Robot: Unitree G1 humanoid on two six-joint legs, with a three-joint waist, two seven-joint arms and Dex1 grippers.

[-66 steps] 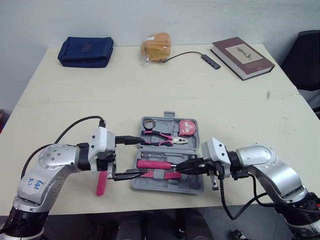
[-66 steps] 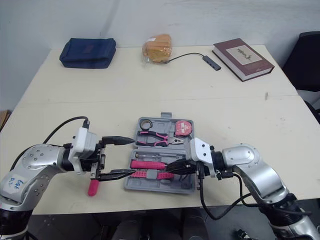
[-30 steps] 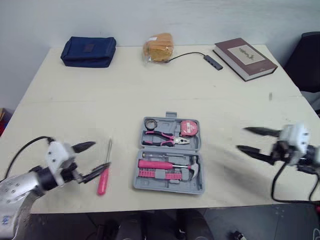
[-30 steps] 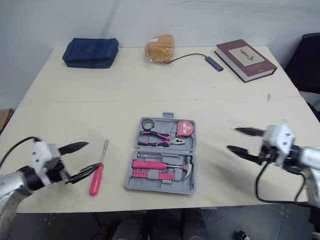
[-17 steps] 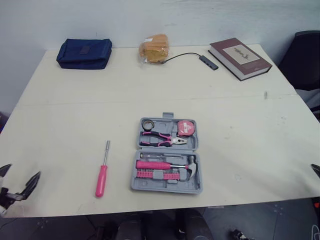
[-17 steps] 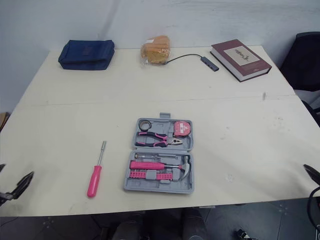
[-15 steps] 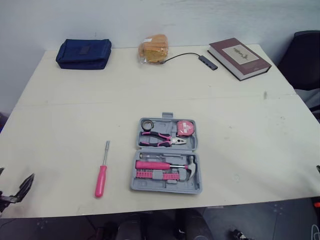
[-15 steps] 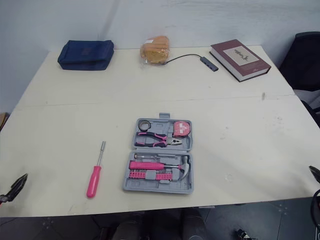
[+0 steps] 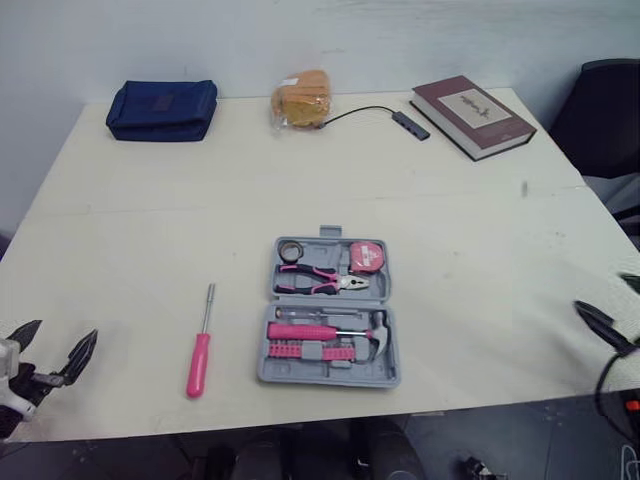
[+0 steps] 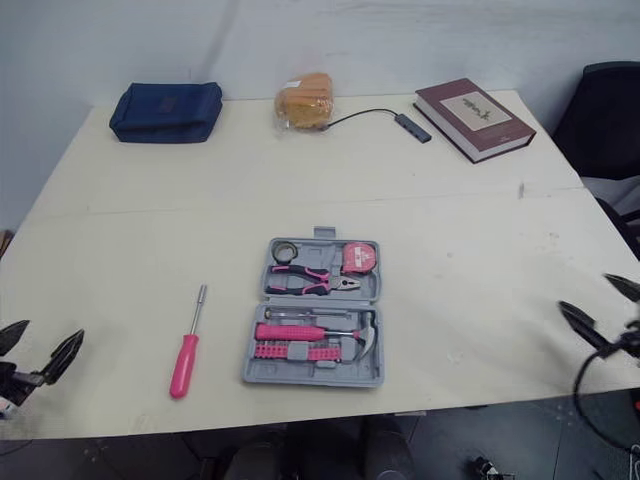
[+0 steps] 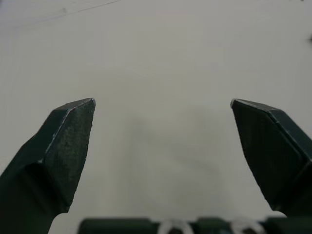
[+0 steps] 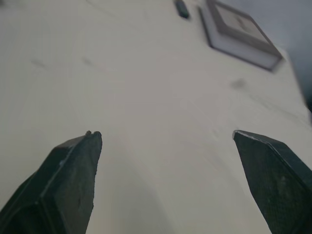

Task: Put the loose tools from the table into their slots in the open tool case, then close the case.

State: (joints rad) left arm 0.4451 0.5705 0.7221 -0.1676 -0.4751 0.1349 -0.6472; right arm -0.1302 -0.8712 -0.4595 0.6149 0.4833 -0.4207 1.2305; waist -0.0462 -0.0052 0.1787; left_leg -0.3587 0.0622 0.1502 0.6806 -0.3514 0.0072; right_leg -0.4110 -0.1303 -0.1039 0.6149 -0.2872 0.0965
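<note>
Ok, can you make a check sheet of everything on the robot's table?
Surface: pale table, a few small marks.
Job's things: grey tool case open, holding pliers, hammer, tape measure; pink screwdriver loose on the table to its left.
Clutter: blue pouch, bagged yellow snack, book along the far edge.
Pincers: left pincer and right pincer both open, empty, by the near edge.
Cables: black cable with a small hub, between snack and book.
Surroundings: dark chair far right; pale wall behind.
</note>
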